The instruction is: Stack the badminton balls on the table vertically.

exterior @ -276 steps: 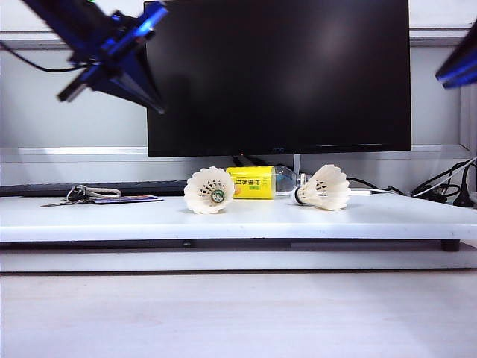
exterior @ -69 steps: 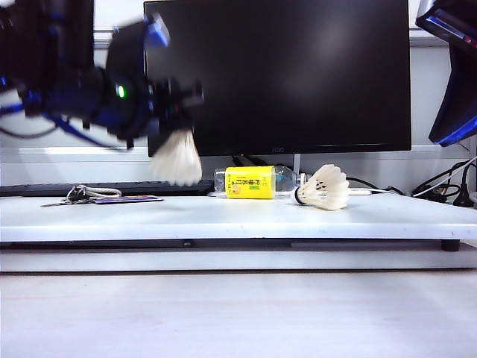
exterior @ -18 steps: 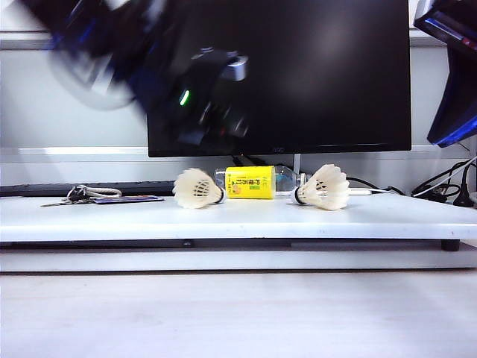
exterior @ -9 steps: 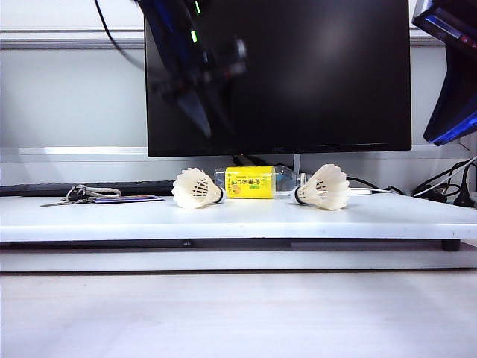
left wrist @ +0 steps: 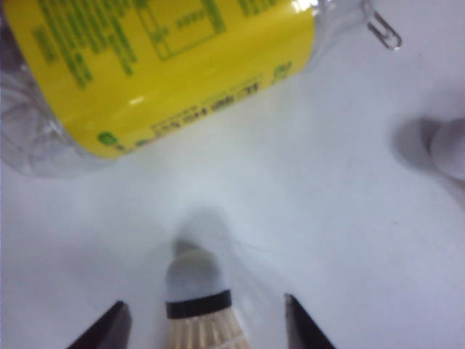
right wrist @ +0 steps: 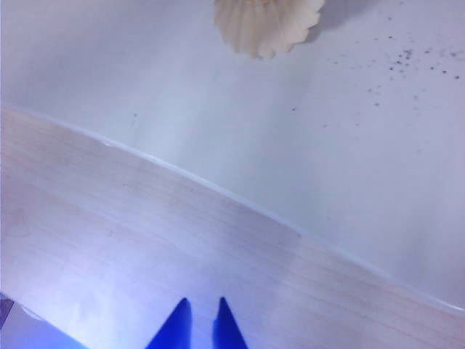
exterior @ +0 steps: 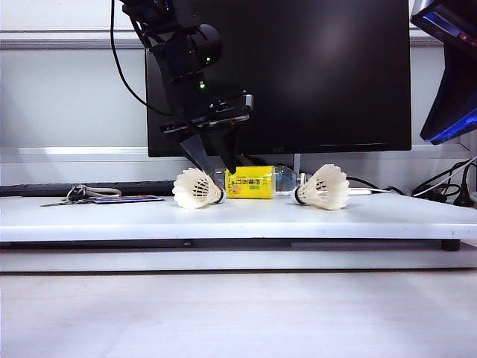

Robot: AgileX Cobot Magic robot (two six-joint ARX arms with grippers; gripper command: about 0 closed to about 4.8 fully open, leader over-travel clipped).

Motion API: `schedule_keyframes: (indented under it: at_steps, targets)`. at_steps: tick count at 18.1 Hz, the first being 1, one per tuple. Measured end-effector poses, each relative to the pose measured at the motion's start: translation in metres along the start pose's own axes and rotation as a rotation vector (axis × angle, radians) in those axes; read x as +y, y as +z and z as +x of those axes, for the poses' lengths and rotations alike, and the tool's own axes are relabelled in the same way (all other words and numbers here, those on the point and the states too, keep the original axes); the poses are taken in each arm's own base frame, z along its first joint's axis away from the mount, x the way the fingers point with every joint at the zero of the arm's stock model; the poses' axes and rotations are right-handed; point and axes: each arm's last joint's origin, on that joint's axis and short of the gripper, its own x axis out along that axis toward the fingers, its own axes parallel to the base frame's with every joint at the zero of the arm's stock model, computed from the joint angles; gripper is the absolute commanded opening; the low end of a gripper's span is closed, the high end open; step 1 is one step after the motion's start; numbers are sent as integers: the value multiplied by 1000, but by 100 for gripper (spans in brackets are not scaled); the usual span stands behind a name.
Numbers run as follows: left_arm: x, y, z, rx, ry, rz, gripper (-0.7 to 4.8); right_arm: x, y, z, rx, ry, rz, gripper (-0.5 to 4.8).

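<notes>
Two badminton balls lie on their sides on the white table (exterior: 112, 216). The left one (exterior: 194, 188) has its cork toward the yellow bottle; the right one (exterior: 325, 187) has its cork toward the left. My left gripper (exterior: 218, 168) points down just above the left ball's cork end. In the left wrist view it (left wrist: 203, 301) is open, with the cork and dark band (left wrist: 197, 291) between its fingers (left wrist: 107, 333), untouched. My right gripper (exterior: 446, 123) hangs high at the right edge. In its wrist view it (right wrist: 201, 304) is shut and empty, far from the right ball (right wrist: 267, 22).
A yellow-labelled clear bottle (exterior: 251, 182) lies between the balls, close behind the left gripper (left wrist: 160, 65). A black monitor (exterior: 298, 74) stands behind. Keys and a card (exterior: 97, 196) lie at the left, cables (exterior: 440, 190) at the right. Pale wood-grain surface (right wrist: 145, 240) lies in front of the table.
My left arm has swung down from in front of the monitor to just over the left ball, and its jaws have opened wider. The left ball has turned and the right arm has come lower; the right ball has kept still.
</notes>
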Motion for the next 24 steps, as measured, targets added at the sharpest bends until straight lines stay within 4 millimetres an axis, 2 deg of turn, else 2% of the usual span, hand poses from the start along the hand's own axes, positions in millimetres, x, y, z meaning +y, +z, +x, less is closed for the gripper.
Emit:
schedule_keyframes:
  at_steps: [3, 7, 12, 18, 24]
  targets:
    - [0, 1, 1, -12, 5, 10, 286, 0, 0, 0, 0, 0, 0, 53]
    - [2, -2, 13, 14, 8, 10, 285, 0, 0, 0, 0, 1, 0, 53]
    - [3, 0, 14, 0, 19, 17, 285, 0, 0, 0, 0, 3, 0, 53]
    - [4, -4, 31, 30, 15, 24, 285, 0, 0, 0, 1, 3, 0, 53]
    - [4, -4, 32, 29, 15, 24, 277, 0, 0, 0, 1, 3, 0, 53]
